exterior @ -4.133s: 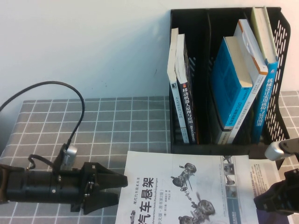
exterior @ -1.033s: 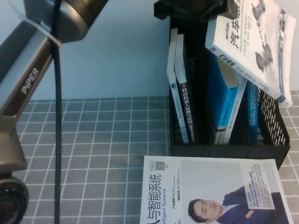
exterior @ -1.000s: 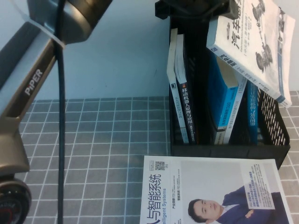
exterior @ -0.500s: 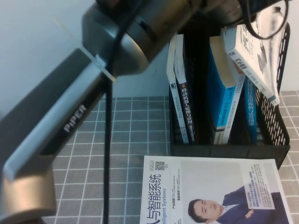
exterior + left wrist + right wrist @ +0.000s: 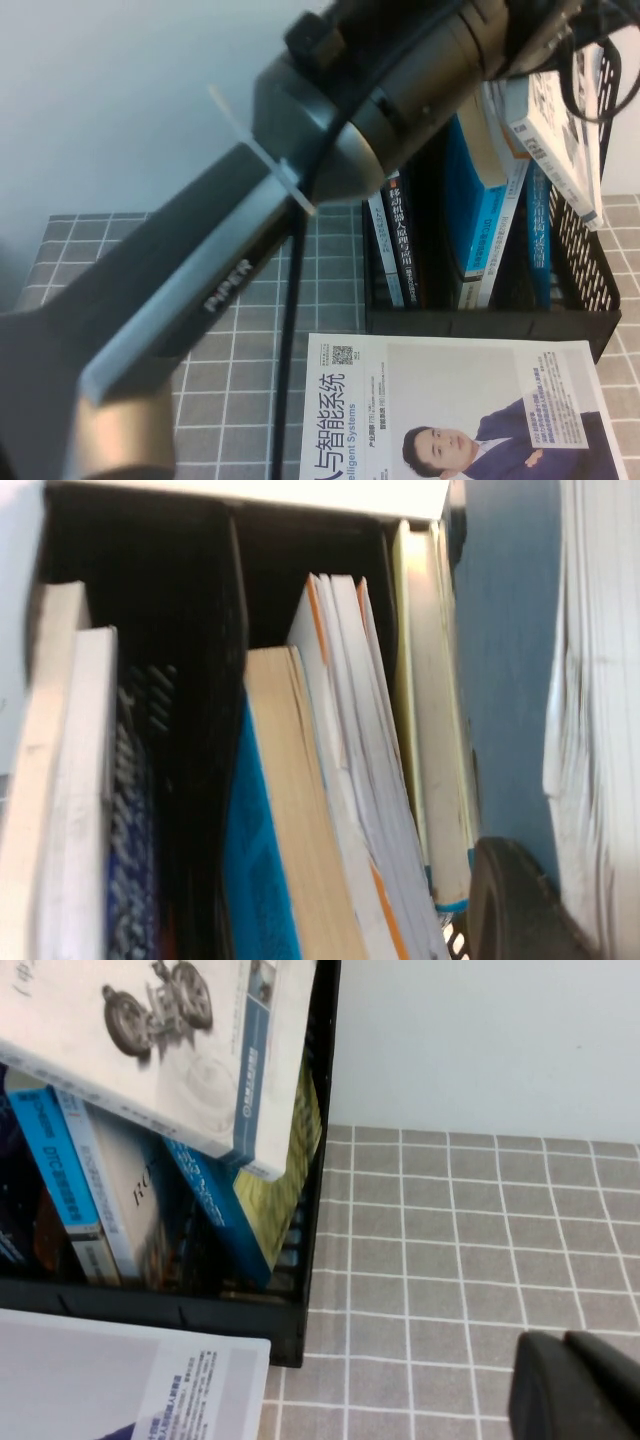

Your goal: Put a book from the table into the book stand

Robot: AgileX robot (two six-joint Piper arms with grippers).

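grey grid table (image 5: 250,270); book stand (image 5: 590,300) holds blue books (image 5: 480,200); book (image 5: 560,130) tilted over right slot; left gripper (image 5: 520,900), right gripper (image 5: 580,1385): fingers unclear.

The left arm (image 5: 230,270), a long grey and black jointed limb with "PIPER" printed on its side, rises diagonally from the lower left of the high view up to the top right. A black cable (image 5: 290,340) hangs down along it. Its thick rounded wrist joint fills the upper middle of that view. The left gripper itself is hidden behind the wrist and cannot be made out; only a dark rounded part (image 5: 515,900) shows at the edge of its own wrist camera. The right gripper (image 5: 580,1385), black and blunt, shows in the corner of its wrist camera, high over the surface, its fingers lying together.
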